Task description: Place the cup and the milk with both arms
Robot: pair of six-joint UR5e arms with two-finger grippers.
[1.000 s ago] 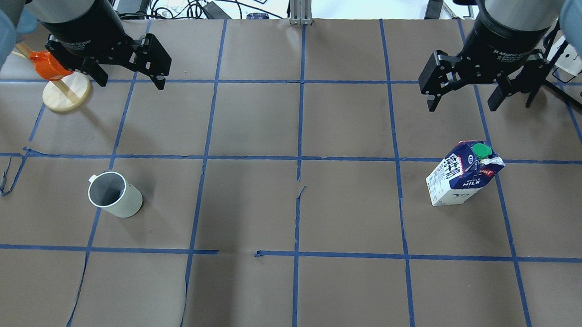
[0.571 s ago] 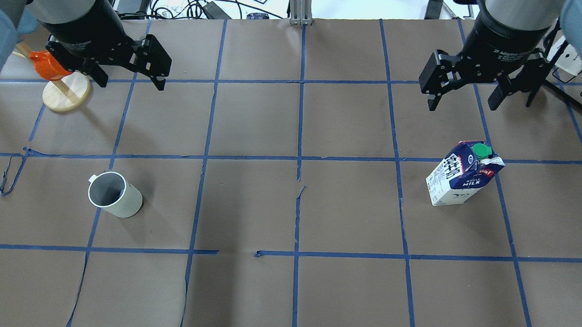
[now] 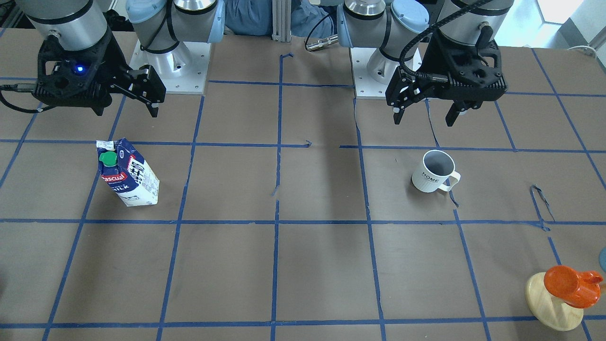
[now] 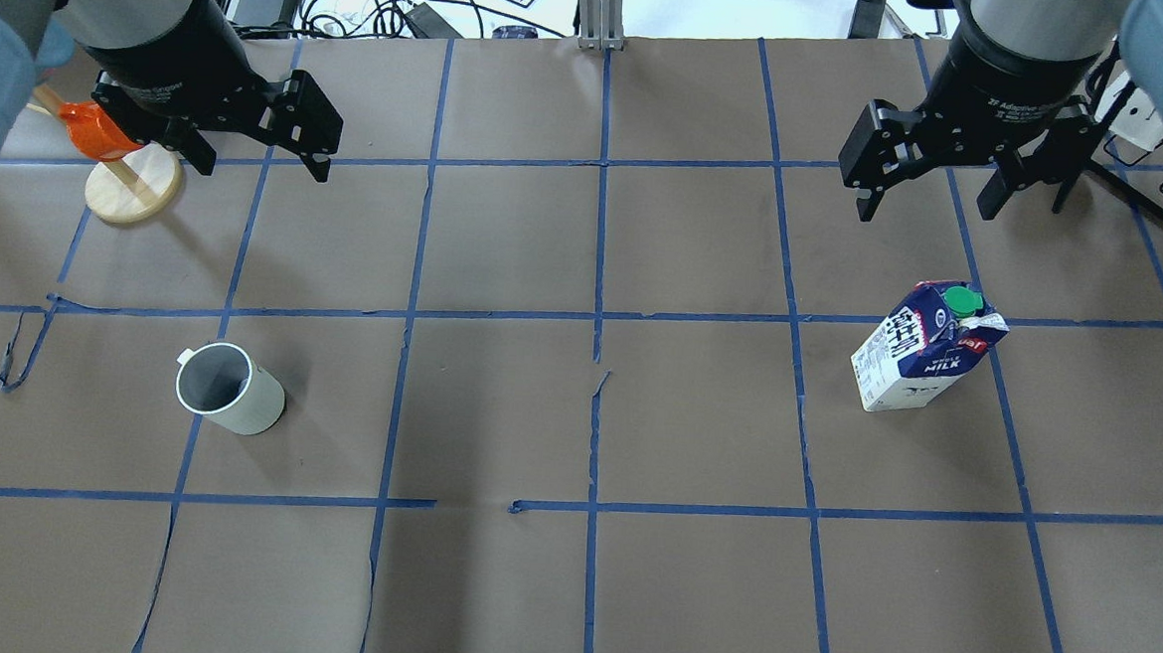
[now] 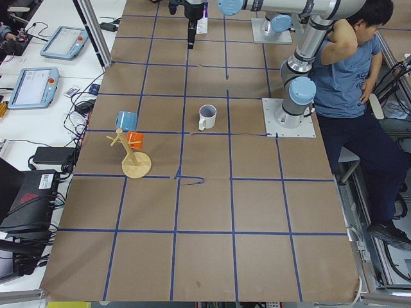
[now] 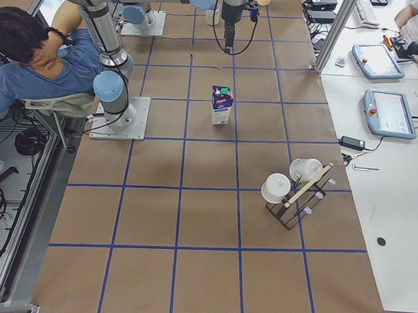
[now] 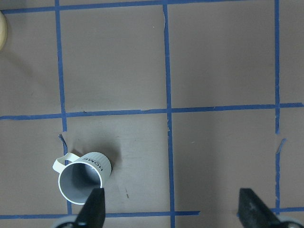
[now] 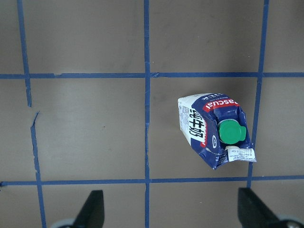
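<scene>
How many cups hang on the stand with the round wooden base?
2. An orange cup hangs low on the wooden stand; a blue cup hangs higher up. None seems hidden in the side view.

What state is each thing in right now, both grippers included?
White smooth ceramic mug: upright, empty, ungripped.
Blue and white milk carton: upright, green cap on, ungripped.
Left gripper: open, holding nothing.
Right gripper: open, holding nothing.
Orange cup: hung on wooden stand.
</scene>
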